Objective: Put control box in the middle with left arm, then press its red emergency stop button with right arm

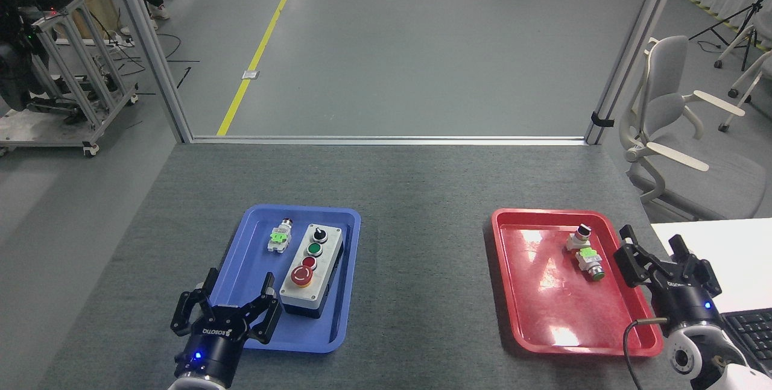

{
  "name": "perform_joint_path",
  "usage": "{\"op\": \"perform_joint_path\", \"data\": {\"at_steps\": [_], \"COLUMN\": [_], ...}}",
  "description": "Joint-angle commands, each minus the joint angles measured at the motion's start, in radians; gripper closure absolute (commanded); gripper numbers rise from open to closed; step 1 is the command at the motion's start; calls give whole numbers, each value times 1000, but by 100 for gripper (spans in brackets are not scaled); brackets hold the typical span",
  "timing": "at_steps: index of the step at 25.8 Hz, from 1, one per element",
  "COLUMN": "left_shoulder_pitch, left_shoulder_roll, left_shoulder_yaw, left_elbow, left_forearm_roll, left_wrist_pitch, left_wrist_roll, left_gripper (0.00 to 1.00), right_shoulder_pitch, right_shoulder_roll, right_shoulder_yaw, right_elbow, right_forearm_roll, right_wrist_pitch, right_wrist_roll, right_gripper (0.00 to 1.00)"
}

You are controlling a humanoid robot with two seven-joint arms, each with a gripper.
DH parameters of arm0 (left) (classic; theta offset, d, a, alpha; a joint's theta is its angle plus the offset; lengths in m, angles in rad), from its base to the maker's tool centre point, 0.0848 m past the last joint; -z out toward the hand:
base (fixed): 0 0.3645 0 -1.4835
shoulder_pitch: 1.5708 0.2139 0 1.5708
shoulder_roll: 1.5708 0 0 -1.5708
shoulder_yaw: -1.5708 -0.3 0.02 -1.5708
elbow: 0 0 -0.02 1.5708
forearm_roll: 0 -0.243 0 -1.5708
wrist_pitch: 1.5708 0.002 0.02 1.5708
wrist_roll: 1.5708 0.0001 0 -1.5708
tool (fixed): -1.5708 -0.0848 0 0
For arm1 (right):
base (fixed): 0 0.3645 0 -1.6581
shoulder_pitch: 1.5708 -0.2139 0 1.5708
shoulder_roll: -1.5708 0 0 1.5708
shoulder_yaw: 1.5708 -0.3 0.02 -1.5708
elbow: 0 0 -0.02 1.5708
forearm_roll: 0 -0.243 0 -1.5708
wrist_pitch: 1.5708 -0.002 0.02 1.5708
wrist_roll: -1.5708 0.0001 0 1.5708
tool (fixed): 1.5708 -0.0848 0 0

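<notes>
The left end effector [228, 305] is held with its fingers spread and empty over the near left corner of the blue tray [250, 257], just beside the near end of the control box [312, 269]. The control box is seen lying lengthwise in the right half of that tray, with its large red emergency stop button [301, 277] towards the robot. The right end effector [658, 249] is likewise spread and empty, held in the air beside the right edge of the red tray [543, 299].
</notes>
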Motion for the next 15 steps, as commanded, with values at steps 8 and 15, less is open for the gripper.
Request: {"op": "perform_joint_path", "data": {"at_steps": [8, 15], "left_shoulder_pitch": [8, 5], "left_shoulder_roll": [-1, -1], "left_shoulder_yaw": [-2, -2], "left_elbow": [-31, -25], "left_forearm_roll": [1, 1], "left_wrist_pitch": [-5, -5], "left_wrist_roll": [2, 5], "left_gripper": [1, 0], "right_shoulder_pitch": [-8, -8], "right_shoulder_roll": [4, 1], "right_shoulder_yaw": [-71, -74], "right_elbow": [12, 23], "right_forearm_roll": [-6, -15], "right_wrist_pitch": [2, -9], "right_wrist_roll": [1, 1], "right_gripper": [0, 0]}}
